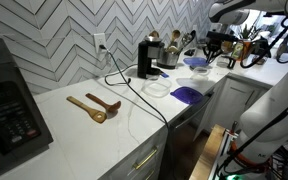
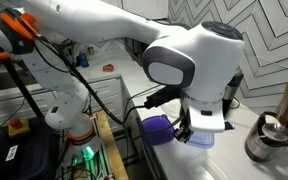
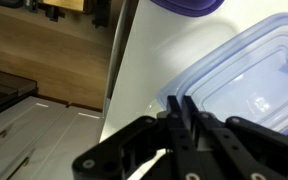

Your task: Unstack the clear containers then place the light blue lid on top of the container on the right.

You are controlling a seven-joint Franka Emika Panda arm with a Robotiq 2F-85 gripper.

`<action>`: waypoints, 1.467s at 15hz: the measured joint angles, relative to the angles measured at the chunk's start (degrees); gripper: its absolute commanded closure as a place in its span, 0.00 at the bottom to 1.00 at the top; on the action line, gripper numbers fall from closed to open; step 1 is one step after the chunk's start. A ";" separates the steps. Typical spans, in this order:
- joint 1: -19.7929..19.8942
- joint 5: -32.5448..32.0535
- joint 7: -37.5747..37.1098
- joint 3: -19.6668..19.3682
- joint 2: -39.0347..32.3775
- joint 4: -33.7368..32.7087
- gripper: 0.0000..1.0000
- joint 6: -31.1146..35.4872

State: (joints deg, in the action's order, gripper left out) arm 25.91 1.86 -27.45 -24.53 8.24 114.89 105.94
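Gripper (image 3: 181,105) sat well above the white counter (image 3: 142,60), close to its front edge. In the wrist view both fingers (image 3: 173,118) were drawn together with almost no gap between them. Their tips lay at the near corner of the light blue lid (image 3: 249,75), on its raised rim. The rim was pinched between the pads. Nothing else was at the fingers.

The light blue lid was held up above the counter, translucent, with the larger purple lid (image 3: 189,4) just beyond it, at the top edge of the wrist view. In an exterior view the gripper (image 2: 187,132) came straight down from the white arm (image 2: 184,60) onto the light blue lid (image 2: 201,141). There the purple lid (image 2: 158,127) lay just beside it, and a metal utensil holder (image 2: 269,140) stood well off to the side.

The clear containers (image 1: 156,88) showed only faintly in an exterior view. They stood on the counter in front of the black coffee machine (image 1: 147,58), apart from the gripper, and it could not be told whether they were stacked. Two wooden spoons (image 1: 94,107) lay further along the same counter, well away from them.
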 measured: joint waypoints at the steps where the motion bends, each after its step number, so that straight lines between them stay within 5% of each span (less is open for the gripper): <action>1: 0.36 -0.45 0.61 -0.34 -0.62 -0.75 0.98 -0.01; 10: 3.56 -0.73 22.52 -5.55 -9.05 -9.28 0.98 -1.57; 22: 6.39 0.78 42.38 -5.46 -18.64 -15.67 0.98 -0.42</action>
State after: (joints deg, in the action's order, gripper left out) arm 32.30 2.64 14.93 -29.98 -10.40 99.22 105.51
